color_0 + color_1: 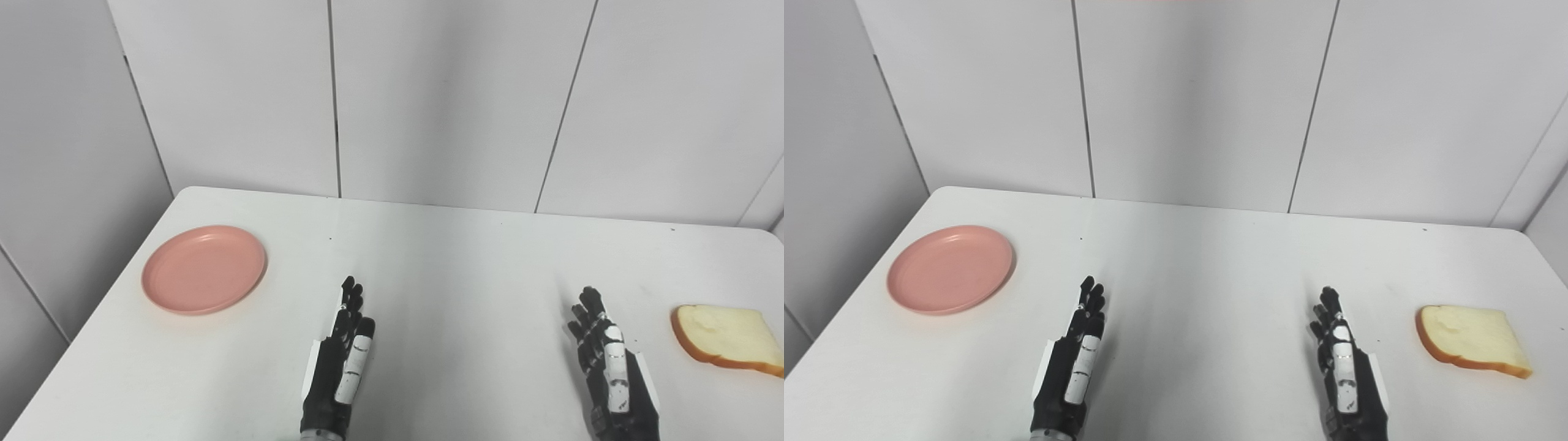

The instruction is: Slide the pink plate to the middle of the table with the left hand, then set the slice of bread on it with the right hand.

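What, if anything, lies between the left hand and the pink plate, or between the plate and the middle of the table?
Nothing visible. The left hand is open, to the right of the plate, with only bare table between them. The table's middle is bare too; the bread lies far right, beyond the right hand.

No text, label, brand, number or sign could be read anywhere: the pink plate [204, 268], the slice of bread [1471, 340], the desk [1200, 269] and both hands were unmarked.

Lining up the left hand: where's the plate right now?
The plate sits empty at the table's left edge, left of and beyond the left hand, untouched.
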Controlling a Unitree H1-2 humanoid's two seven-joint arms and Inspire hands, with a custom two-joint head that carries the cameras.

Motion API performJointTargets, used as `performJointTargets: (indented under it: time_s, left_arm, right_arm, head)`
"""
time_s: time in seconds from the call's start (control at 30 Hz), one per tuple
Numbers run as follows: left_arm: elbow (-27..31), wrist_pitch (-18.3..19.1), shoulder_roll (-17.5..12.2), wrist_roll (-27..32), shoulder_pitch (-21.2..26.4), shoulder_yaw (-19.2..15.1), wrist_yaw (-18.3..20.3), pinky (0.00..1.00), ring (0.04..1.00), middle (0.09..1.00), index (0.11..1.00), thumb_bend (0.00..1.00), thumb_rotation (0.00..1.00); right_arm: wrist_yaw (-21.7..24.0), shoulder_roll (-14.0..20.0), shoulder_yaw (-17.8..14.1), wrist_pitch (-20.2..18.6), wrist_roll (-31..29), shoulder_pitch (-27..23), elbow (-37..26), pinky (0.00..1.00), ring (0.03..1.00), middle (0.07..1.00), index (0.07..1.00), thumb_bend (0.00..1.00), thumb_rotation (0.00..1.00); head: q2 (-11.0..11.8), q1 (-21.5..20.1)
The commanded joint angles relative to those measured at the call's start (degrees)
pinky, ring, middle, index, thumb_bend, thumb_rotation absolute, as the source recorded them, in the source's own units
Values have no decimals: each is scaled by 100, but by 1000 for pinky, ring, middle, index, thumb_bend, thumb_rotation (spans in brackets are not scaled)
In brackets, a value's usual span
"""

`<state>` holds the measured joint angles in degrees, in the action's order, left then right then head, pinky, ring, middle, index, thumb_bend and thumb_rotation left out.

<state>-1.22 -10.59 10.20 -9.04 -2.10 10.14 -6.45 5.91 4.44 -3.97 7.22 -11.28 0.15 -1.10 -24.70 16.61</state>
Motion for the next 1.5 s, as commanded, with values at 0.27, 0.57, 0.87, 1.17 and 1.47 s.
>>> performJointTargets:
  time_s: [0.27, 0.57, 0.87, 1.17, 1.47]
  left_arm:
    - [-720, -328, 175, -89, 73, 77, -233, 1000, 1000, 1000, 1000, 746, 938]
    - [-592, -380, 147, 128, 36, 18, -185, 1000, 1000, 1000, 1000, 727, 943]
    - [396, -58, 27, 875, 409, -384, -116, 1000, 994, 994, 996, 780, 900]
    - [1017, 596, -775, 1275, 1699, -1197, 25, 870, 902, 887, 838, 910, 879]
    - [726, 949, -1889, 1743, 2534, -1926, 294, 803, 828, 805, 766, 917, 868]
  right_arm:
    - [120, -2, -33, 328, -77, 408, 809, 1000, 1000, 1000, 969, 707, 1000]
    - [90, -52, 20, 357, -61, 442, 797, 1000, 1000, 1000, 972, 699, 1000]
    - [-33, -156, 67, 351, 113, 502, 717, 1000, 1000, 1000, 954, 749, 1000]
    - [-80, -287, 87, 390, 166, 499, 724, 1000, 991, 996, 941, 759, 1000]
    - [-130, -354, 103, 379, 245, 481, 675, 998, 978, 986, 935, 765, 1000]
  head:
    - [97, 111]
    - [148, 13]
    - [177, -142]
    - [255, -244]
    - [259, -327]
